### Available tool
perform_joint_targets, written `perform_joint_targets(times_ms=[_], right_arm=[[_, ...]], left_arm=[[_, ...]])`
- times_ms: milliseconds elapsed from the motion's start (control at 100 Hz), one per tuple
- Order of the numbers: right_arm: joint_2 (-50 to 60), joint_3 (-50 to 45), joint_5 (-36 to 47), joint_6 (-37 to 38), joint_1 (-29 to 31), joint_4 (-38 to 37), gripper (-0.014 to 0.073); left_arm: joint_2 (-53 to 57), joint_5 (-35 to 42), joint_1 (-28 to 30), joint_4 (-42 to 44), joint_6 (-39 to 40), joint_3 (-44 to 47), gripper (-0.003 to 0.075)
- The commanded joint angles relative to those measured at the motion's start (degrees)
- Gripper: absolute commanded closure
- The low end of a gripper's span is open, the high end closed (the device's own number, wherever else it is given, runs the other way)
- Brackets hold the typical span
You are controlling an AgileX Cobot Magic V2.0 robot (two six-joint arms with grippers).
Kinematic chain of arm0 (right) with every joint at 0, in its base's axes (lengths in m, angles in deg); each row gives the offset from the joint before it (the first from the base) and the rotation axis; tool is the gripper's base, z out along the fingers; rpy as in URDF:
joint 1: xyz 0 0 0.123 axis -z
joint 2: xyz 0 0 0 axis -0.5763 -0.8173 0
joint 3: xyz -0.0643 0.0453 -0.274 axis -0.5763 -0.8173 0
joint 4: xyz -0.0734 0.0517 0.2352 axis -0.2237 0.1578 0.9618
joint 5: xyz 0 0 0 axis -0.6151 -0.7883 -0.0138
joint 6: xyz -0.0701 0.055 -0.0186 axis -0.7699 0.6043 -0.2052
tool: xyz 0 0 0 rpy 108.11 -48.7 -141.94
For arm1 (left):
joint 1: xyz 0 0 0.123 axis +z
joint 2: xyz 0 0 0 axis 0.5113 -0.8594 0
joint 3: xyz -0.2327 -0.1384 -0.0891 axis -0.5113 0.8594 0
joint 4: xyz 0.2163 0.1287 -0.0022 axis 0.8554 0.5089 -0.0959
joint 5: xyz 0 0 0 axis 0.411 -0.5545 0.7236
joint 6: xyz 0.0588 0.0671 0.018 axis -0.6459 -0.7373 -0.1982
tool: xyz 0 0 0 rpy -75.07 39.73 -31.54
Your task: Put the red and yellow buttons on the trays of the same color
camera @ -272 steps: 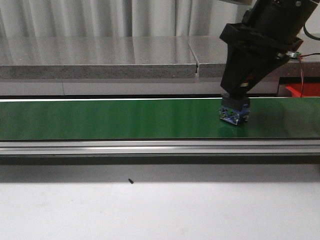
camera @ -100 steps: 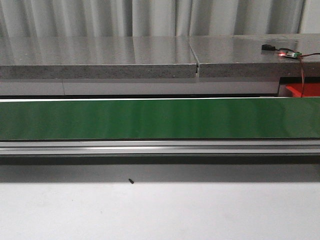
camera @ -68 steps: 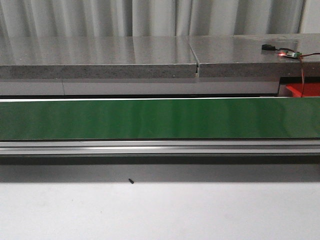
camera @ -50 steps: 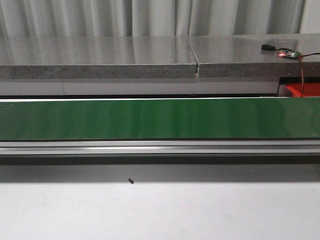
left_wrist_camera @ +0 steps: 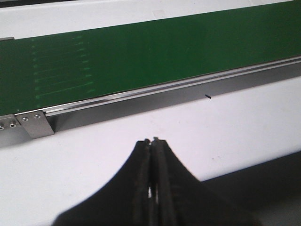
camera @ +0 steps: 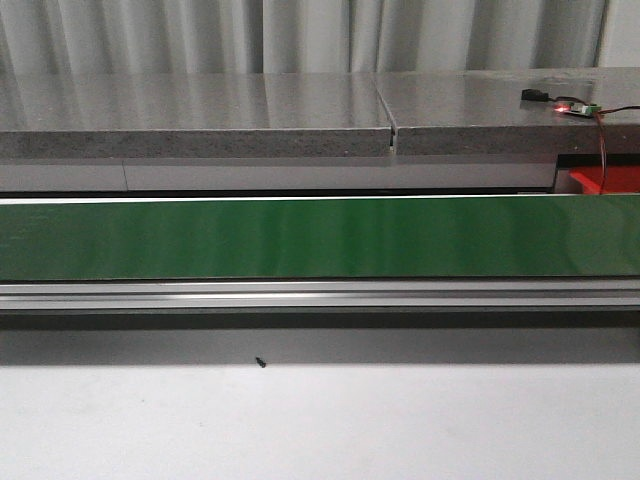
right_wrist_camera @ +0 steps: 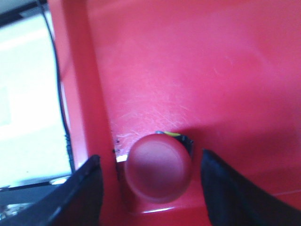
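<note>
Right gripper (right_wrist_camera: 150, 181) spread wide over round red push-button (right_wrist_camera: 157, 170) sitting inside glossy red plastic tray (right_wrist_camera: 211, 70). Left gripper (left_wrist_camera: 153, 143) pressed together, empty, near green conveyor belt (left_wrist_camera: 141, 56).

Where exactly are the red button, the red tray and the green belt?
red button (right_wrist_camera: 159, 165), right wrist view, its round cap.
red tray (right_wrist_camera: 197, 70), right wrist view, bare floor.
green belt (camera: 300, 238), front view, mid-surface.

Front and left wrist cameras both on green belt (camera: 300, 238); right wrist elsewhere.
</note>
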Motion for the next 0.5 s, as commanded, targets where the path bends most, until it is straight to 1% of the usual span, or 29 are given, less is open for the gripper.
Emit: perform_joint_targets(times_ms=[0,20,30,120,240,310,330,380,490], right_arm=[[5.8,0.6,1.4,-1.5,0.1,1.3,0.0196],[6.2,0.5,1.4,-1.5,0.0,1.3,0.0209],[6.5,0.3,1.5,-1.5,0.0,1.3,0.0231],[9.0,-0.9,1.6,-1.5,0.0,1.4,0.0338],[13.0,-3.2,2.3,-1.5,-0.6,2.0,0.0548],[15.5,-4.8,3.4,-1.7,-1.9,2.0,0.0651],[16.2,-5.3,3.8,-1.9,-2.3,2.0,0.0669],[18.0,-6.4,4.3,-2.1,-3.5,1.9,0.0654],[21.7,-9.0,5.2,-2.6,-6.4,1.8,0.0653]], left_arm=[[-0.5,3.6,-0.5,-0.7,0.3,-1.4,0.0739],[-0.5,3.6,-0.5,-0.7,0.3,-1.4,0.0739],[-0.5,3.6,-0.5,-0.7,0.3,-1.4,0.0739],[-0.5,3.6,-0.5,-0.7,0.3,-1.4,0.0739],[-0.5,3.6,-0.5,-0.7,0.3,-1.4,0.0739],[-0.5,3.6,-0.5,-0.7,0.3,-1.4,0.0739],[-0.5,3.6,-0.5,-0.7,0.3,-1.4,0.0739],[-0.5,3.6,-0.5,-0.7,0.3,-1.4,0.0739],[-0.5,3.6,-0.5,-0.7,0.3,-1.4,0.0739]])
